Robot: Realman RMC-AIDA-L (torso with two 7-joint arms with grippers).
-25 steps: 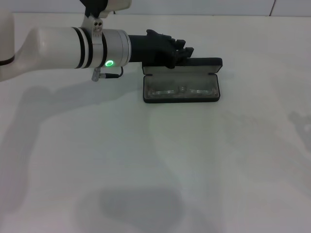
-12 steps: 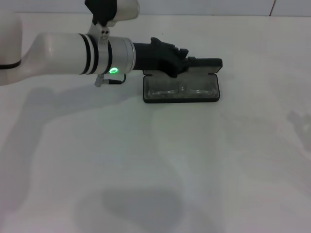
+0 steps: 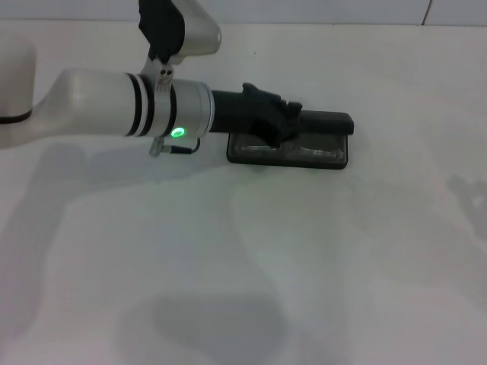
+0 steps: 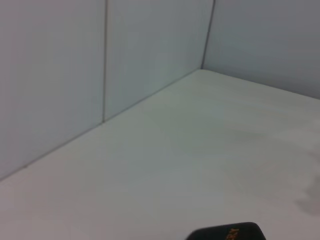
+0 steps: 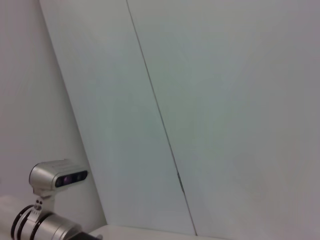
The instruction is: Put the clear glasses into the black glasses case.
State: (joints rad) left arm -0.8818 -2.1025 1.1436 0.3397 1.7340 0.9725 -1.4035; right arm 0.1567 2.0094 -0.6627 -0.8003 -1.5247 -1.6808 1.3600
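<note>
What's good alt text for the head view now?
The robot's left gripper presses the lid of a black rectangular hard-shell glasses case partway down over clear plastic glasses inside, on a white table.

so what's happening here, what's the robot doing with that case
The left gripper is on the lid of the black glasses case, which is tilted partway down over the tray. The clear glasses already lie inside, just visible through the remaining gap. The case sits on the white table, with nothing else near it. The right arm is not at the table; its wrist camera faces the wall.
</note>
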